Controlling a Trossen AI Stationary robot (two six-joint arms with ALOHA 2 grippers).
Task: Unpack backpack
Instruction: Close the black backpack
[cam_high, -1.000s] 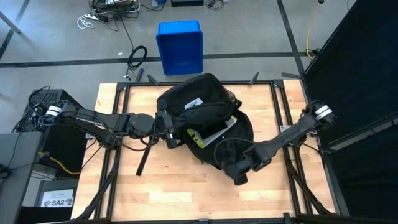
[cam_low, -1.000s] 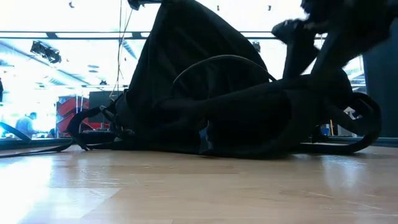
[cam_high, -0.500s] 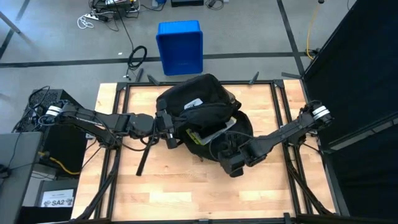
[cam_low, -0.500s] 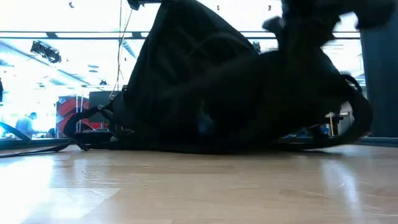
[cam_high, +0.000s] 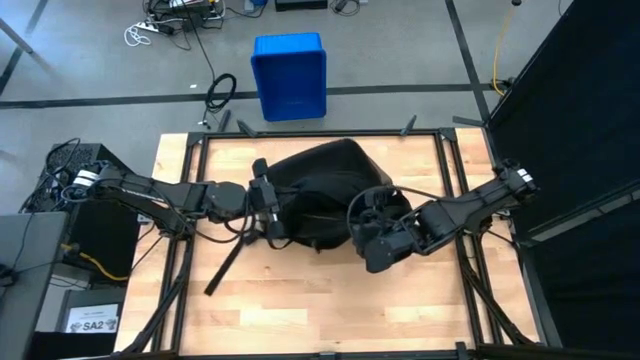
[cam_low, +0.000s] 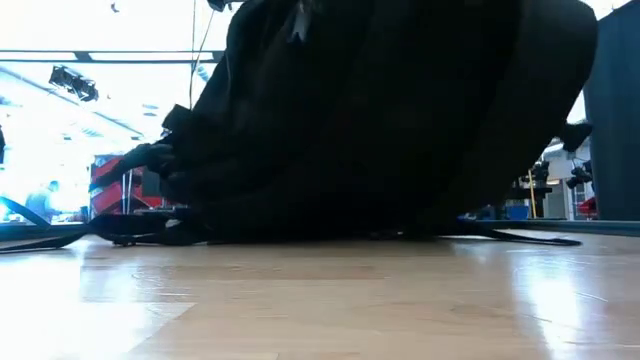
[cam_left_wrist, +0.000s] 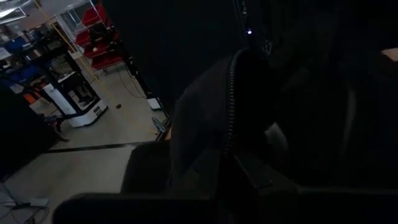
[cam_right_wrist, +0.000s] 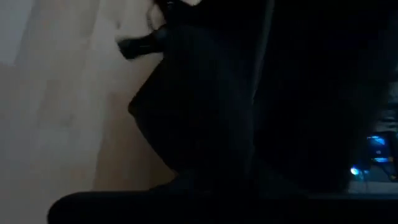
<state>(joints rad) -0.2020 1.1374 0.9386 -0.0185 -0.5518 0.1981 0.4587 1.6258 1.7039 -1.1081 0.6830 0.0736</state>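
Note:
The black backpack (cam_high: 320, 185) lies in the middle of the wooden table and fills the low view (cam_low: 380, 120), with its right part raised. My left gripper (cam_high: 270, 208) is shut at its left side. My right gripper (cam_high: 368, 228) is shut at its near right part, held above the table. A thin black loop (cam_high: 362, 205) arches beside the right gripper. The backpack's opening and anything inside are hidden under black fabric. My left gripper holds the backpack by its left edge, where a zipper line (cam_left_wrist: 231, 106) runs up from the fingers. It comes in nearly level from the table's left. That side is held up off the wood. My right gripper is shut on black fabric (cam_right_wrist: 205, 143) at the backpack's near right part, slanting down from the right. Fabric hides which part it has. That part hangs lifted from the fingers while the backpack's underside stays on the table.
A blue plastic bin (cam_high: 290, 75) stands on the floor beyond the far edge. A black strap (cam_high: 225, 265) trails from the backpack over the wood toward the near left. Bare wood (cam_high: 300, 310) lies along the near side. A black curtain (cam_high: 580, 110) hangs at the right.
My right gripper has shut on the backpack's near right part and risen, tipping more steeply down. That part has lifted and folded over toward the left, covering the white label and the yellow-green thing that showed in the opening. The left side has stayed in my left gripper.

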